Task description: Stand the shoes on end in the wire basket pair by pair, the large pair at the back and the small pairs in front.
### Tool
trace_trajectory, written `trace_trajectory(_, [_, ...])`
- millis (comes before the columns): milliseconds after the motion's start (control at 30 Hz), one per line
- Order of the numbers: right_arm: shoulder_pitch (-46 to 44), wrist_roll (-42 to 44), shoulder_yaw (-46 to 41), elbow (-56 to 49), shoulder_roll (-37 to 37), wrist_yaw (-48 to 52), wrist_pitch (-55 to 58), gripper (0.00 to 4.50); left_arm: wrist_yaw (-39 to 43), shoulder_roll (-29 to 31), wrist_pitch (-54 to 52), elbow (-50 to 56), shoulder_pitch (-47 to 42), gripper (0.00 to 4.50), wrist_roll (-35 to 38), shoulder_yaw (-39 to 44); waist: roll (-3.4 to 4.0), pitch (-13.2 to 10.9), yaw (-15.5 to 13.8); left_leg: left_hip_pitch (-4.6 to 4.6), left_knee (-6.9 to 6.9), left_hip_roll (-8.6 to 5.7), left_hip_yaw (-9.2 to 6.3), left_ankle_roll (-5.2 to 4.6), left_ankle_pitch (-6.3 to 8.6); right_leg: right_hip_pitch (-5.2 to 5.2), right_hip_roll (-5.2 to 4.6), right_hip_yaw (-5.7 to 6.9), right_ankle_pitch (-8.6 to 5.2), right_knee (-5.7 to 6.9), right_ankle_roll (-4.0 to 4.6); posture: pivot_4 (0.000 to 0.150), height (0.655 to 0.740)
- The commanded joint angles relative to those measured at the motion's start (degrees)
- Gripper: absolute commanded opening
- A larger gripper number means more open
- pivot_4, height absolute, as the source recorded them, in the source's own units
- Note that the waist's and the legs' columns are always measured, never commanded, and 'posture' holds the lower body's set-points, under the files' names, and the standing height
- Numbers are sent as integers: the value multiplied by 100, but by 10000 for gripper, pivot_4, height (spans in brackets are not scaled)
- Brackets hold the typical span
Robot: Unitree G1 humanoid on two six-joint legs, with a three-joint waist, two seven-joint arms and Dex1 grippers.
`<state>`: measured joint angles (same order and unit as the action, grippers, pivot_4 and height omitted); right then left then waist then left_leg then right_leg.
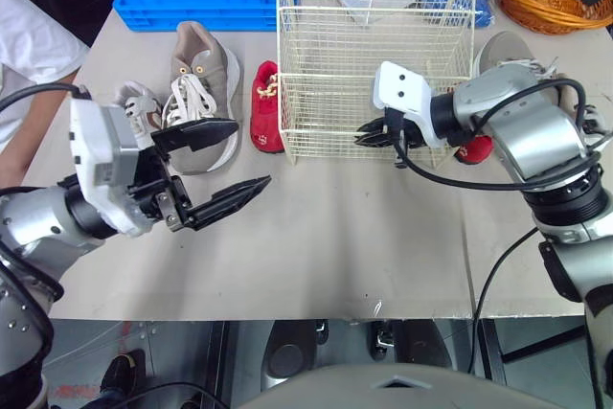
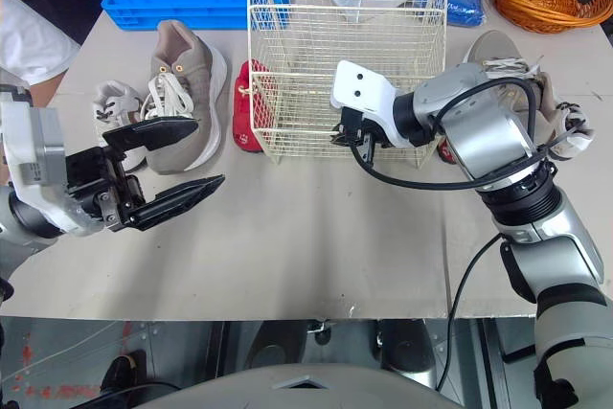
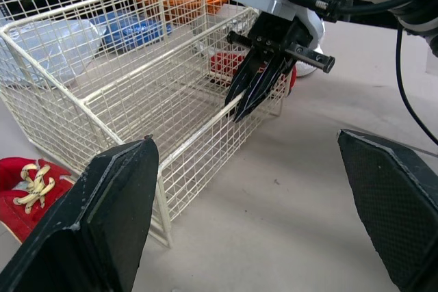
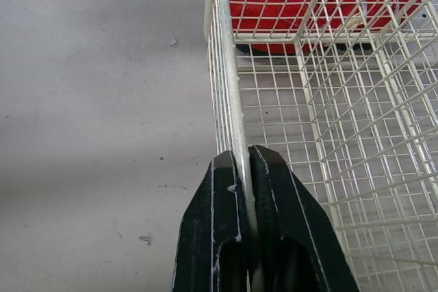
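The right gripper (image 1: 375,134) is clamped tight on the front rim wire of the cream wire basket (image 1: 335,131); the left gripper (image 1: 254,152) hangs over the grey table (image 1: 335,237), fingers spread wide, holding nothing; a large taupe lace-up sneaker (image 1: 201,93), a small white shoe (image 1: 139,102) and a small red shoe (image 1: 266,107) lie left of the basket, outside it; another red shoe (image 1: 476,149) lies to its right.

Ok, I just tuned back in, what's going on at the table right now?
The right gripper is shut on the near rim of the wire basket, which has no shoes in it yet. The left gripper hangs open over the table beside the large grey sneaker, holding nothing. A small red shoe lies between that sneaker and the basket, and a small white shoe lies on the sneaker's other side. No pair has been placed.
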<state>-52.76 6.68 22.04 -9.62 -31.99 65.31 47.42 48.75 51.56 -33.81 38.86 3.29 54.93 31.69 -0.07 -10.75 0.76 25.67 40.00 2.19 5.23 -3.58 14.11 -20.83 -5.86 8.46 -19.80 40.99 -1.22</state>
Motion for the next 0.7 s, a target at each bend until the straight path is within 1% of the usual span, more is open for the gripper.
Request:
trace_trajectory(33, [-125,183,-144,-76,133,-176,209,243,53,-29,163,4,10,45000,-81,49,0,0,4,0,0,0,0,0,0,0,0,0,0,0,0,1500,6860])
trace_trajectory(467, [-172,231,-70,170,211,-408,171,243,171,-53,254,-100,3,45000,-215,6,-1,1,2,0,0,0,1,0,0,-1,1,-1,0,1,0,1500,6860])
trace_trajectory(633, [-111,216,-43,142,152,-314,-136,243,191,-57,292,-123,16,45000,-224,12,-1,0,4,0,0,0,1,0,0,-2,1,-1,0,1,0,1500,6860])
trace_trajectory(700, [-61,244,-39,64,63,-221,-219,5590,206,-60,302,-134,24,45000,-231,18,0,0,0,0,0,0,1,0,0,-2,1,-1,0,1,0,1500,6860])
